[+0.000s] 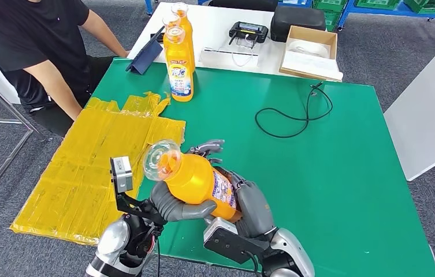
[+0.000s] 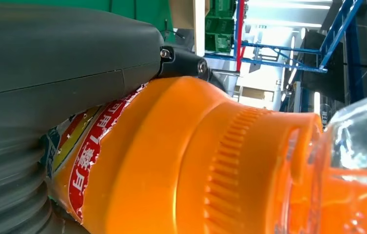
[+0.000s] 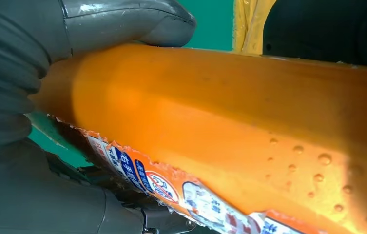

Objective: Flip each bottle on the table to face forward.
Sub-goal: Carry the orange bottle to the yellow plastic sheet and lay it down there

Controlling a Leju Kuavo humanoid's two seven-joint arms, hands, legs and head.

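Item one: an orange bottle with a clear cap, which we find in the lower centre of the head view, tilted with the cap toward the upper left and lifted over the near edge of the green surface. The left robot hand wraps it from below near the shoulder; the right robot hand closes around its base end, fingers curled over the label. In the left wrist view we see the bottle's ribbed orange neck and a torn red label beside the grey thumb. In the right wrist view the bottle's side carries droplets, the grey thumb pressing on it.

Item two: three more upright orange bottles in the upper centre, at the far edge of the surface, one just behind another, the front one's label facing us.

Item three: flattened yellow sheeting on the left of the surface.

Item four: a black cable looped at upper right of centre.

Item five: a person in a black shirt at upper left.

Item six: a cardboard box on the white table behind.
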